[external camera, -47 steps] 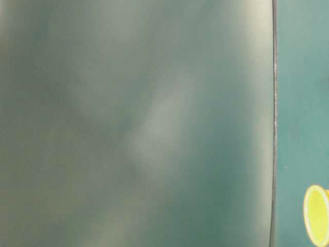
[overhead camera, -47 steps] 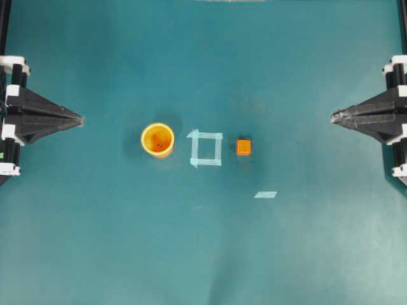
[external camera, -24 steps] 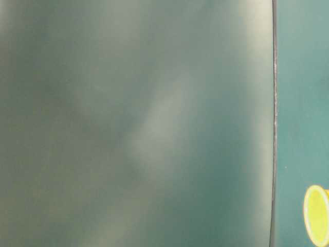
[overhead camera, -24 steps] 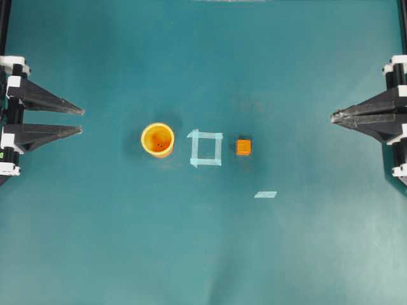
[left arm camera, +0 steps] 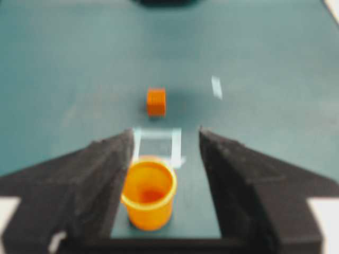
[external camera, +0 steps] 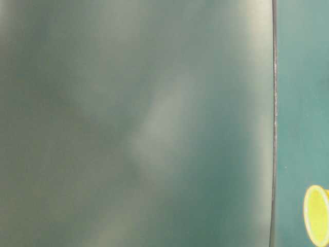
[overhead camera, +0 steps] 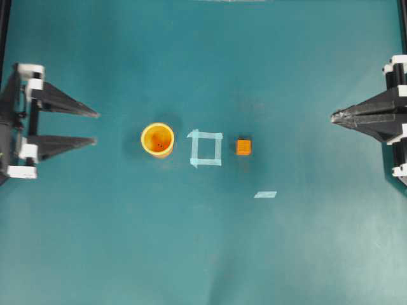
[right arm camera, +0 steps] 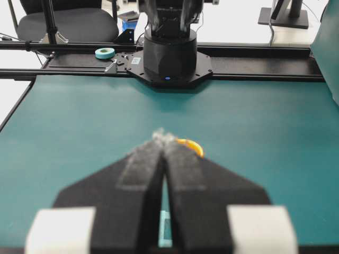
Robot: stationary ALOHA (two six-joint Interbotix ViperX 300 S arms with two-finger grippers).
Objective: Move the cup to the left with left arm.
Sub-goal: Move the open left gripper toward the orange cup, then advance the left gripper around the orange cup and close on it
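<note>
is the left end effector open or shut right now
Open. In the overhead view the left end effector has its two fingers spread well apart, pointing at the cup; the left wrist view shows the cup framed between them, not yet gripped.

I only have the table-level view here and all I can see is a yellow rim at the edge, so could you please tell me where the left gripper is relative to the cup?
Observer: In the overhead view the left gripper is open and apart from the cup, with bare table between them.
Operator: Thank you. Is it lined up with the cup?
Observer: In the left wrist view the cup sits between the two fingers, nearer this one.
Operator: Is anything else close to the cup?
Observer: A square of tape lies just beyond it, then a small orange cube. The right gripper is shut, far off.
</note>
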